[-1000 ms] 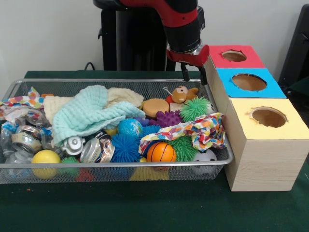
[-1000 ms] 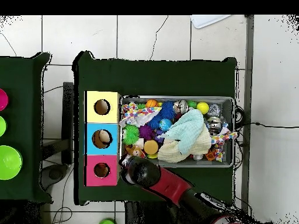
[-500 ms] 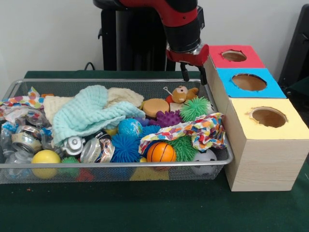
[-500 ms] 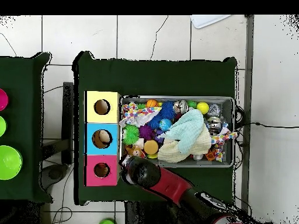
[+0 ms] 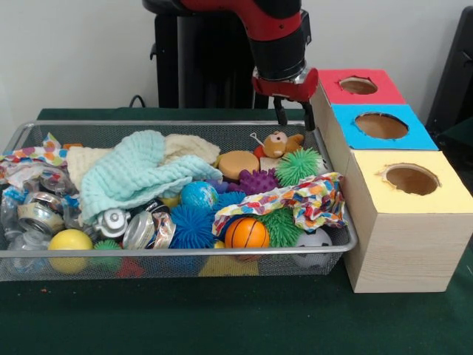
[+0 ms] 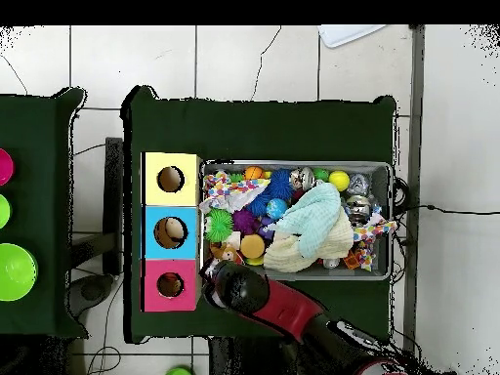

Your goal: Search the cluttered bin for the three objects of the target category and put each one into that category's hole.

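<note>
The wire mesh bin point(image 5: 185, 252) is full of mixed toys; it also shows in the overhead view point(image 6: 293, 163). A small orange-brown plush animal point(image 5: 279, 143) with a cream face lies in its far right corner. I see no yellow duck or striped tiger; they are hidden or out of view. The red-topped hole point(image 5: 358, 86) is at the far end of the wooden box, and shows in the overhead view point(image 6: 170, 285). My gripper point(image 5: 293, 118) hangs open and empty just above the plush, beside the red end of the box. In the overhead view the plush shows beside my arm's wrist point(image 6: 234, 286).
The blue-topped hole point(image 5: 380, 125) and the yellow-topped hole point(image 5: 411, 179) lie nearer on the same box. A mint cloth point(image 5: 133, 177), a patterned cloth point(image 5: 295, 198), spiky balls point(image 5: 298, 164), an orange ball point(image 5: 246, 233) and crushed cans point(image 5: 37, 211) fill the bin.
My gripper has edged slightly away from the box. Nothing in the bin has moved.
</note>
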Controlling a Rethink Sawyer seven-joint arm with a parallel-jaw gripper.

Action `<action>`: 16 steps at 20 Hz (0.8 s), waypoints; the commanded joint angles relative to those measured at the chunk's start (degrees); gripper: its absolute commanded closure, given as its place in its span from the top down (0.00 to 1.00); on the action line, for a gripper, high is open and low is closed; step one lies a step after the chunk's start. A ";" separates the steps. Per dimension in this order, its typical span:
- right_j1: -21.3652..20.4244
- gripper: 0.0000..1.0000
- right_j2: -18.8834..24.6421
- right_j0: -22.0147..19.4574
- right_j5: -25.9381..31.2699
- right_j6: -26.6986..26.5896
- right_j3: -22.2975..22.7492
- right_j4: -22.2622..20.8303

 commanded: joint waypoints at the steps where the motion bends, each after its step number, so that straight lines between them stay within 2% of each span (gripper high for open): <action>1: 3.78 1.00 -5.51 -2.15 -0.09 2.86 -12.62 -1.97; 11: 4.04 1.00 -5.25 -4.01 2.95 2.21 -15.32 -4.38; 16: 5.45 1.00 -3.82 -5.27 1.56 2.83 -15.77 -5.04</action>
